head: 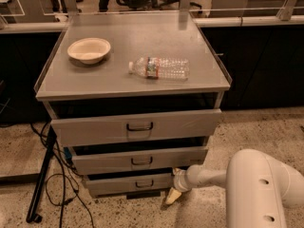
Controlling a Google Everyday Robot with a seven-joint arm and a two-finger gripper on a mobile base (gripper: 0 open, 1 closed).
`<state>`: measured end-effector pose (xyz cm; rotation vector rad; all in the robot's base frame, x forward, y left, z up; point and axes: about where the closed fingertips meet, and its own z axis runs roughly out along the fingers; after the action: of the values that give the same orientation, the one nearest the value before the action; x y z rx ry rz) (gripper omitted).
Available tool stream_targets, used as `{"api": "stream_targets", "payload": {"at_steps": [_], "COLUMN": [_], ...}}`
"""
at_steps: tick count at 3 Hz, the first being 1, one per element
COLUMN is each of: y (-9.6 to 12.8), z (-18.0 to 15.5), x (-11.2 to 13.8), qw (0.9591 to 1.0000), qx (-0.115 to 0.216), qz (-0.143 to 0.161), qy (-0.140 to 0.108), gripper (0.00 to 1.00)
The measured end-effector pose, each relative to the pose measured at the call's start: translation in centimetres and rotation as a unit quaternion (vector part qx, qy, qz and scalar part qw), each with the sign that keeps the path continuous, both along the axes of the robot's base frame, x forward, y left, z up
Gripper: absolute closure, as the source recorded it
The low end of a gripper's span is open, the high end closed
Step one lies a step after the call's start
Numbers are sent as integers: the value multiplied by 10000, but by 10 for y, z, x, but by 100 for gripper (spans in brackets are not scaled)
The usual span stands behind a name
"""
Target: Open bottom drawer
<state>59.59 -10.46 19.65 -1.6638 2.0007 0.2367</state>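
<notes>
The grey metal cabinet (118, 82) has three drawers, one under the other, and each front carries one small dark loop handle. The widest drawer (90, 129) is at the top, the mid-sized drawer (104, 161) is below it, and the bottom drawer (109, 184) is the narrowest one, sitting lowest and close to the floor (256, 127). A dark gap shows above each front, but what is inside the drawers cannot be seen. On the cabinet top there are two things: one cream bowl (89, 50) at the back left, which is empty, and one clear plastic bottle (160, 68) lying on its side near the middle, well apart from the bowl. I cannot tell if it holds any liquid. The gripper (173, 194) is low, just beside the right end of the bottom drawer front, pointing down toward the floor, and to the right of that drawer's handle (144, 183), not on it. The gripper is spread wide open. The white arm (256, 189) comes in from the lower right and covers part of the floor there. To the left of the cabinet, black cables (57, 175) lie on the floor and one black stand (40, 184) leans near the drawers.
</notes>
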Motion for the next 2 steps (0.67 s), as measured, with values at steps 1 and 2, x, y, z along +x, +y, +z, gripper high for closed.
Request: {"api": "stream_targets", "payload": {"at_steps": [1,2], "y": [-8,-8], "z": [-39,-39], "x": [-36,-36], "qw": [9998,9998], "qx": [44,44], "qz": [-200,-200], "qy": [-5,-4], "gripper": [0,0]}}
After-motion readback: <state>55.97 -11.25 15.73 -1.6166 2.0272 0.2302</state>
